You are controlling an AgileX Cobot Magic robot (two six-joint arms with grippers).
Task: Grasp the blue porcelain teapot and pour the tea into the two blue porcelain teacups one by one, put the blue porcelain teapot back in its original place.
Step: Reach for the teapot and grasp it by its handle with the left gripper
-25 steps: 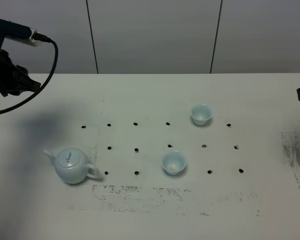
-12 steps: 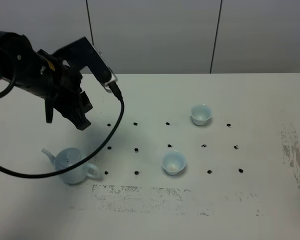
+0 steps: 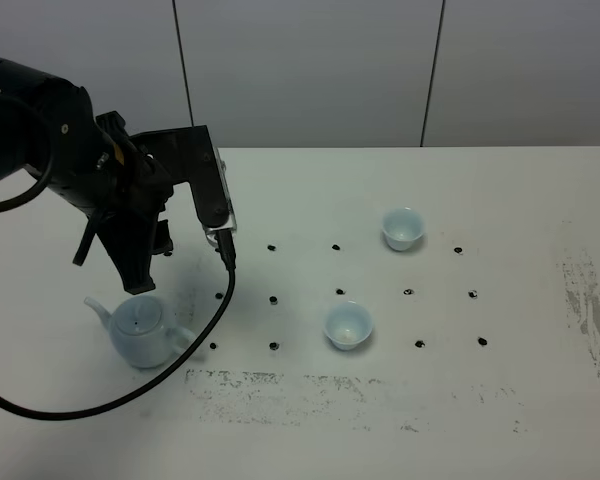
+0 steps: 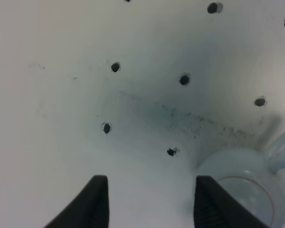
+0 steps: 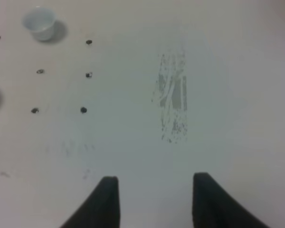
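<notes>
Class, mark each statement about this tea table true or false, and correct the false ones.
1. The teapot stands on the table. True.
2. The left fingers are closed on the teapot's handle. False: they are apart with bare table between them, and the teapot is off to one side.
3. Both cups stand upright. True.
4. The cups touch each other. False: they stand apart.
5. The teapot's spout points toward the cups. False: it points away, and the handle faces them.
</notes>
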